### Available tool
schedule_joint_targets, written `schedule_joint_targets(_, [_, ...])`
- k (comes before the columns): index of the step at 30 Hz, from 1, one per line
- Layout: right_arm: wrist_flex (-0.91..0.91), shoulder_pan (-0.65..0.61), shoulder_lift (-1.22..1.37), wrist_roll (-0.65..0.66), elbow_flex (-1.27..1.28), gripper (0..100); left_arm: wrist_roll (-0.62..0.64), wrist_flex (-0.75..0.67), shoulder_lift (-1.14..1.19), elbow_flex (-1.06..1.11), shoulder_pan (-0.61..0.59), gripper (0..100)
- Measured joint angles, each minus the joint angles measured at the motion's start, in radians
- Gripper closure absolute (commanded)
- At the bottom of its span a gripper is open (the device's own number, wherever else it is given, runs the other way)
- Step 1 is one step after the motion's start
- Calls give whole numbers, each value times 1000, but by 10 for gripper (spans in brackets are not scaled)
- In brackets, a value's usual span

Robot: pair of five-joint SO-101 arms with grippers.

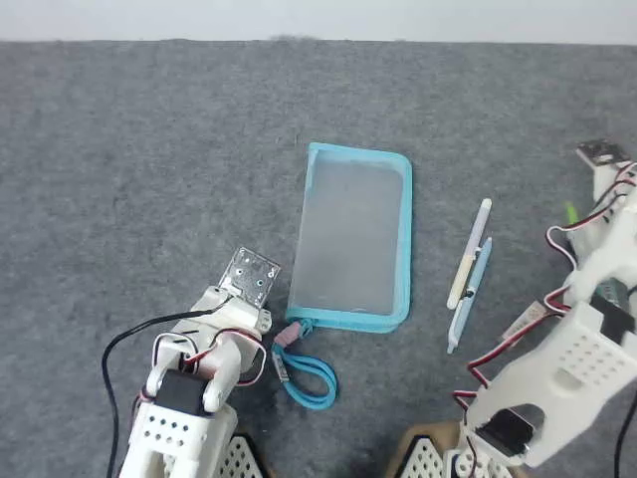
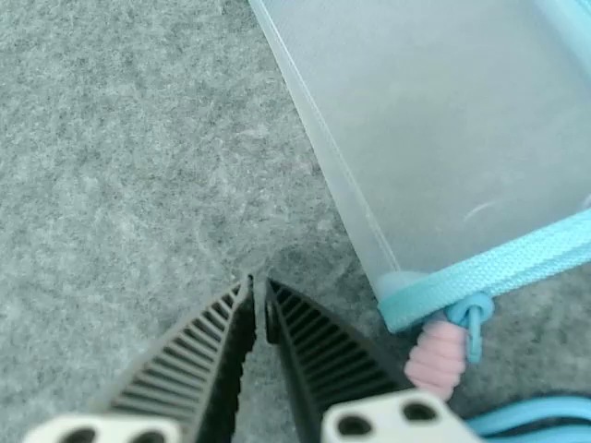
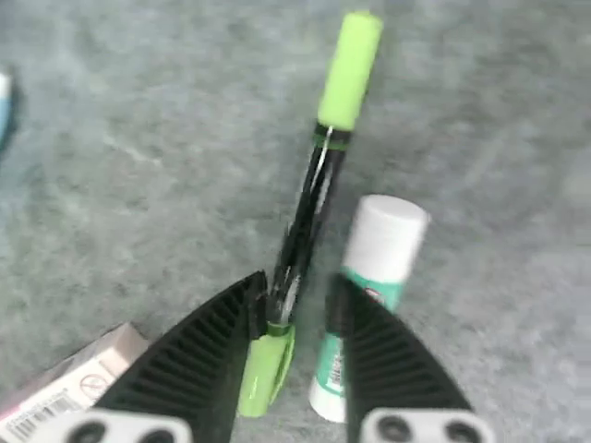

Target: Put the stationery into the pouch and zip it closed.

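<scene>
1. Clear pouch point(image 1: 353, 239) flat at mid-table, teal-edged, with pink pull point(image 1: 289, 336) at its near corner and strap point(image 1: 309, 383) looped beside it. Hard to tell whether zipped or open.
2. Two pens point(image 1: 468, 257) side by side near the pouch, toward the right arm, well apart from both claws.
3. Right claw point(image 3: 295, 305) narrowly parted astride the near end of a green pen point(image 3: 319, 185), probably not pinching yet. Glue stick point(image 3: 365, 295) just beside that pen, box point(image 3: 65, 388) near.
4. Left claw point(image 2: 259, 295) all but closed, empty, low over the felt point(image 2: 138, 138) just beside the pouch's pull corner.
5. Step in hand, likely: taking the green pen. Centre on the barrel alone, keep the outer jaw off the glue stick, close squarely, lift level.
6. From the right wrist: jaw-to-pen fit and the glue stick's closeness. From the left wrist: the pull up close. From high: the whole layout, pouch to pens to arms.
</scene>
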Motion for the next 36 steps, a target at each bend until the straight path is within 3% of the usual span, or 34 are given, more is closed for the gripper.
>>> schedule_joint_targets(10, [193,-44,-3,-63,-54,854,0,0,0,0,0,983])
schedule_joint_targets(16, [236,-135,-166,-255,123,850,0,0,0,0,0,983])
schedule_joint_targets(23, [52,-241,-439,-669,583,850,0,0,0,0,0,983])
schedule_joint_targets(29, [-92,-249,-537,-721,812,849,0,0,0,0,0,983])
schedule_joint_targets(36, [-137,-249,-559,-893,853,849,0,0,0,0,0,983])
